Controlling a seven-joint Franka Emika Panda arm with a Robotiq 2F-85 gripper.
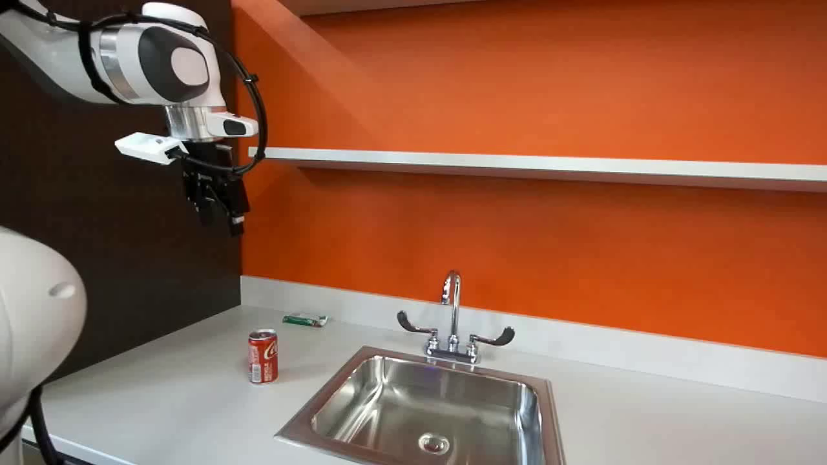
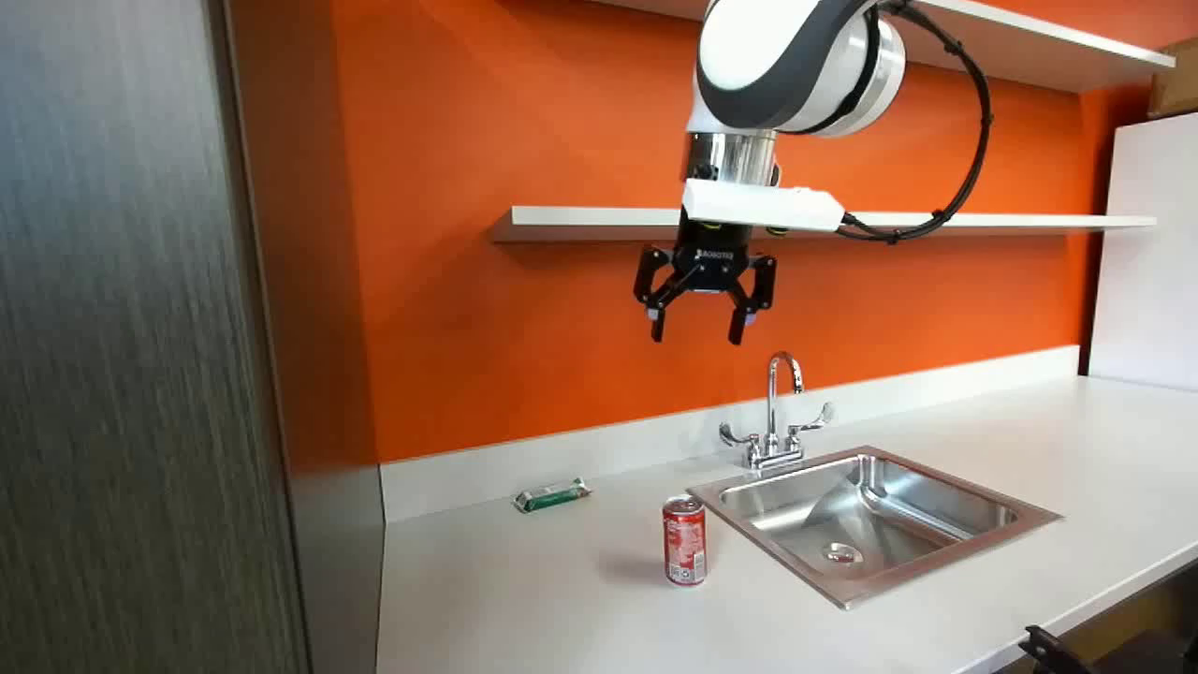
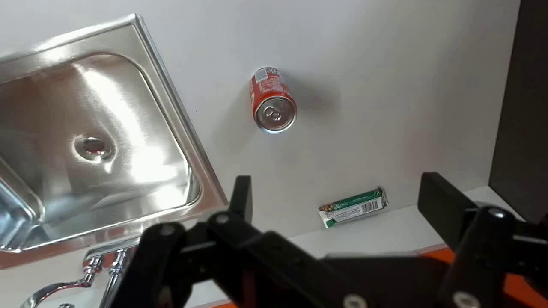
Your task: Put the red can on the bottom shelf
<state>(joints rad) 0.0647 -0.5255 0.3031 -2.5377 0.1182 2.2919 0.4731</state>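
The can (image 2: 685, 543) stands upright on the surface (image 2: 505, 599), near the sink (image 2: 850, 590) but apart from its rim, so it is not yet on the shelf (image 2: 599, 217), the long white board along the orange wall (image 2: 524, 356). The end effector (image 2: 697, 332) hangs above the surface, pointing down, its fingers (image 2: 658, 326) spread wide and holding nothing; the wrist view shows the same broad gap between them. In both exterior views the fingers appear lower than the shelf and well above the can. From the wrist, the can shows its silvery top and part of its red side, with a shadow on the surface next to it. A green and white packet (image 3: 353, 207) lies near the backsplash (image 1: 614, 347), apart from the can. The faucet (image 1: 455, 316) rises at the sink's wall side, between two lever handles (image 1: 501, 337). In an exterior view an upper board (image 2: 1048, 58) crosses the wall above the shelf.
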